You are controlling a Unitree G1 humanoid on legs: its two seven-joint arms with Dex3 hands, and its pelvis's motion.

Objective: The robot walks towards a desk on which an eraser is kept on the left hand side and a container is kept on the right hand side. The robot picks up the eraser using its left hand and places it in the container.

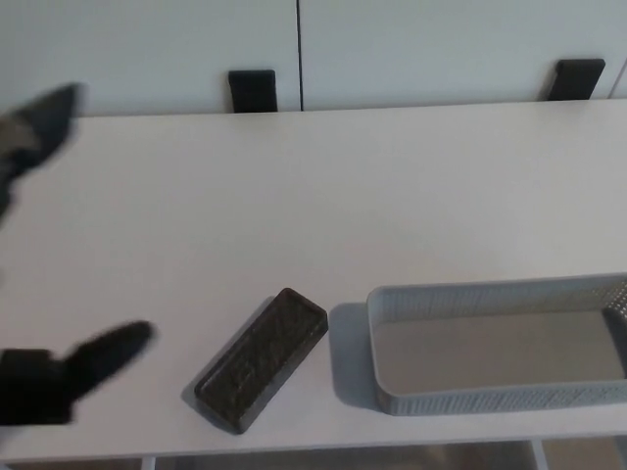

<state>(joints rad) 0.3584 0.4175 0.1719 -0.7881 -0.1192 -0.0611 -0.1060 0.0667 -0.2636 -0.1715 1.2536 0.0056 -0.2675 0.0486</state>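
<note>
Fingers (108,352) of the left hand (44,377) are spreading wide apart and holding nothing, hovering over the tabletop's (323,196) left edge, likely lining up on the eraser (263,357). One dark eraser is lying diagonally near the front edge, just beside one grey mesh container (500,343), which is sitting empty toward the front right corner. The right hand is showing nowhere

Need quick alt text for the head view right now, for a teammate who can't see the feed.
The robot's open left hand enters from the left, blurred, short of the dark eraser lying diagonally near the white desk's front edge. An empty grey container sits just right of the eraser, not touching it.
</note>
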